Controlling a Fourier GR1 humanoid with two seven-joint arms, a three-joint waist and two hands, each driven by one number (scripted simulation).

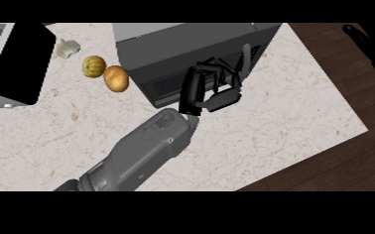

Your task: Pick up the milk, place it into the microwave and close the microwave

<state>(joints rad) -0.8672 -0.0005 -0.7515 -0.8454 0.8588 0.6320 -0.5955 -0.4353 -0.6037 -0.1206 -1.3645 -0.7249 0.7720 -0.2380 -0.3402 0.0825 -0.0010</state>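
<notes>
Where the milk lies: cannot tell; no carton shows anywhere near the hand, and whether it sits behind the curled fingers or within the microwave cannot be made out.
Left hand (207, 87): black, at the end of a grey forearm that comes up from the lower left; fingers curled inward, thumb tucked near them, nothing visible inside the curl.
Contact: hand lies over the dark front face of the microwave (192, 43); fingertips overlap that front and a slim grey upright strip just past the fingers, but whether they touch it is unclear.
Microwave: grey box directly beyond and above the hand, its top lighter, its front darker and turned toward the wrist; door state not readable from this angle.
Left of the hand: a brownish potato (116, 78) nearest, just off the microwave's left side; a yellow-green ribbed squash (93, 66) just beyond it; a pale garlic bulb (67, 48) farther off, up and left.
Far left of the hand: a black-fronted appliance (23, 62) at the view's edge, well apart.
Under the forearm: light speckled counter (293, 114), with dark wood floor to the hand's right.
</notes>
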